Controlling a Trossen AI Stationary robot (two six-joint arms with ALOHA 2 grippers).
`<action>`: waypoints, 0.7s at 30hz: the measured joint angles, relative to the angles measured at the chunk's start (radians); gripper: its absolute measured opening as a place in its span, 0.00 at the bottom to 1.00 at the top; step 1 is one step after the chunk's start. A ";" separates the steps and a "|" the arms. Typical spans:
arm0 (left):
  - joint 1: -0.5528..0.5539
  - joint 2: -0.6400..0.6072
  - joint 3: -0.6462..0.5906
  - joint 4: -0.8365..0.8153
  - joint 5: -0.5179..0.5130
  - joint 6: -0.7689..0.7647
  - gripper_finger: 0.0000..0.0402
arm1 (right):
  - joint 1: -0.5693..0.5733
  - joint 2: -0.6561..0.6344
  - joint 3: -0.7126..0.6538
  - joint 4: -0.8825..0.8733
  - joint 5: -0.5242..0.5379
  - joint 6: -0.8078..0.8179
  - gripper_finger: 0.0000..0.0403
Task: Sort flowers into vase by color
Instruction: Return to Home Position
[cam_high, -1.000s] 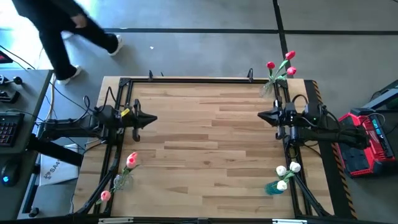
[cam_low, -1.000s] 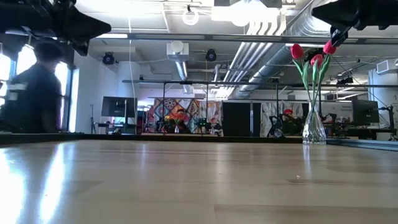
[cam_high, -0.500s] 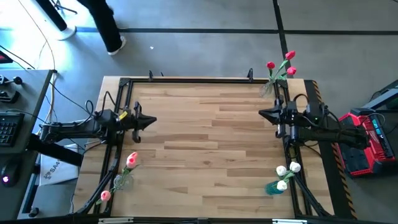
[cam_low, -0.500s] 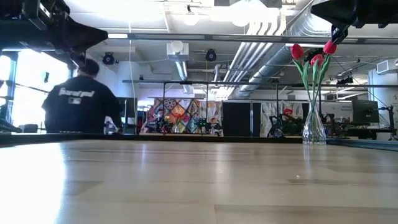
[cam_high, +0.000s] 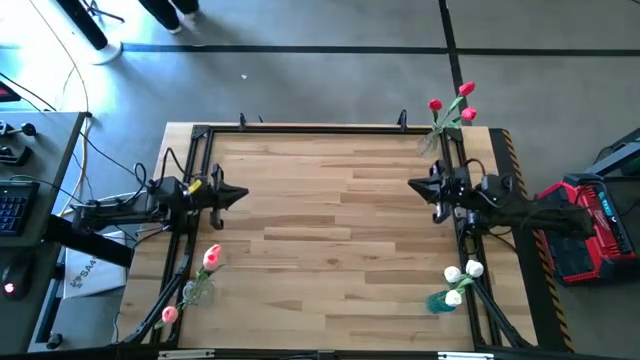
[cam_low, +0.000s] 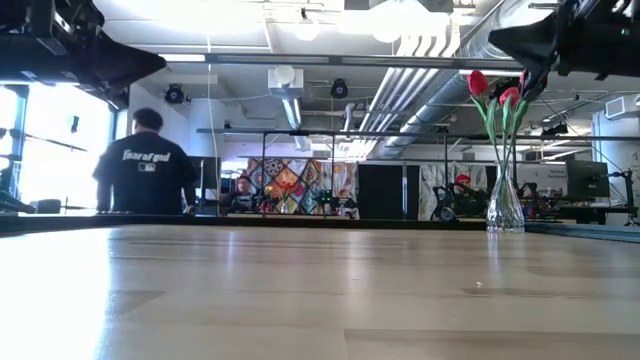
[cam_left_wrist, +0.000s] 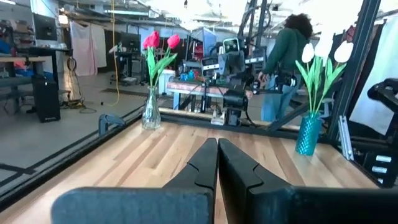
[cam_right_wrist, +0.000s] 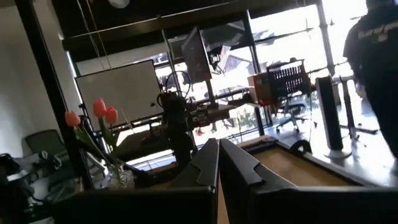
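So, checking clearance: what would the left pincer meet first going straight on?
The left pincer would likely meet the right pincer, facing it across the table; nothing stands between.

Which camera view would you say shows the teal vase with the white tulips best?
The left wrist view: the teal vase stands upright in side profile, white tulips above it. The high view shows it only from above; the low and right wrist views miss it.
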 joint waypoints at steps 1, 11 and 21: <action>0.000 -0.007 -0.001 -0.013 0.000 0.000 0.00 | 0.000 0.000 -0.008 0.000 -0.006 0.014 0.00; 0.019 -0.026 -0.075 0.074 -0.003 -0.051 0.00 | -0.001 -0.104 -0.013 -0.116 -0.015 -0.037 0.00; 0.020 -0.027 -0.074 0.069 0.004 -0.044 0.00 | -0.002 -0.181 -0.028 -0.189 0.029 -0.055 0.00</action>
